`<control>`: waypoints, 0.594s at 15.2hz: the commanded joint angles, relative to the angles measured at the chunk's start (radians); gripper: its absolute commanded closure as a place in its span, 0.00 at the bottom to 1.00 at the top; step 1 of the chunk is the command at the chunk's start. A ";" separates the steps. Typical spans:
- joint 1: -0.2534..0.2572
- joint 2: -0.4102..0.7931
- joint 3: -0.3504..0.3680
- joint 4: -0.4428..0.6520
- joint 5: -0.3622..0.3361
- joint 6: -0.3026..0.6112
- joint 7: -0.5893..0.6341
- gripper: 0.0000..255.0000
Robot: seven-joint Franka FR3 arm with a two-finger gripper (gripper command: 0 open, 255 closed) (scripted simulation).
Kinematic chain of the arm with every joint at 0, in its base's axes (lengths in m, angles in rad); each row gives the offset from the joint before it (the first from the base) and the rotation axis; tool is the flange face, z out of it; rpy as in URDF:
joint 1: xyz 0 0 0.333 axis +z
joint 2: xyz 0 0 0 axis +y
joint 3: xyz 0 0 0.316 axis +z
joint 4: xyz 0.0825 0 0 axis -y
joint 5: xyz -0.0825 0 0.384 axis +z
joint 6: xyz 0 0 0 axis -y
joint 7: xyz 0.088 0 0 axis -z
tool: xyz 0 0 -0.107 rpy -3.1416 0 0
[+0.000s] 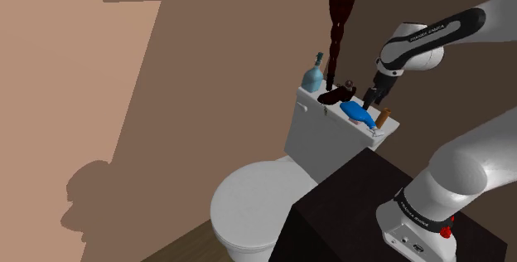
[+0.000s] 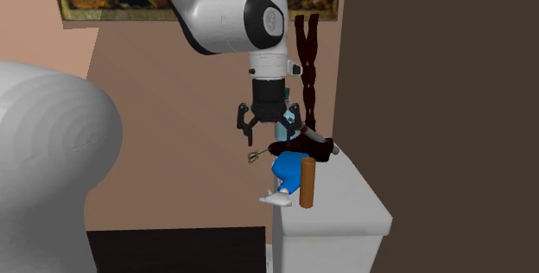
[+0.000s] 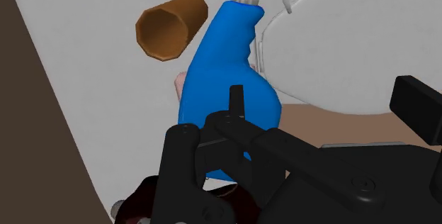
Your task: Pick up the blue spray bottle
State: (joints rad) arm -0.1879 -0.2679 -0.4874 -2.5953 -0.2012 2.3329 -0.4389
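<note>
The blue spray bottle lies on its side on the white toilet tank lid, its white nozzle head toward the tank's near edge. In the second exterior view the blue spray bottle rests beside an upright brown cylinder. My gripper hangs just above the bottle, open, touching nothing. In the wrist view the blue spray bottle lies straight ahead of the gripper, with the brown cylinder to the left of its neck. The gripper is seen from the side with its fingers spread.
A dark brown plunger-like object stands on the lid behind the bottle, its base close to my fingers. A pale blue bottle sits at the lid's far corner. The toilet bowl and my dark stand lie below.
</note>
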 commanded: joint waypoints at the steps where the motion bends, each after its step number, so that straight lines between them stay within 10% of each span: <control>1: -0.003 0.077 -0.038 0.015 0.021 0.063 -0.044 0.00; 9: -0.009 0.319 -0.093 0.068 0.187 0.230 -0.208 0.00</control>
State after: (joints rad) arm -0.1968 0.0289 -0.5810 -2.5291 -0.0348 2.5453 -0.6314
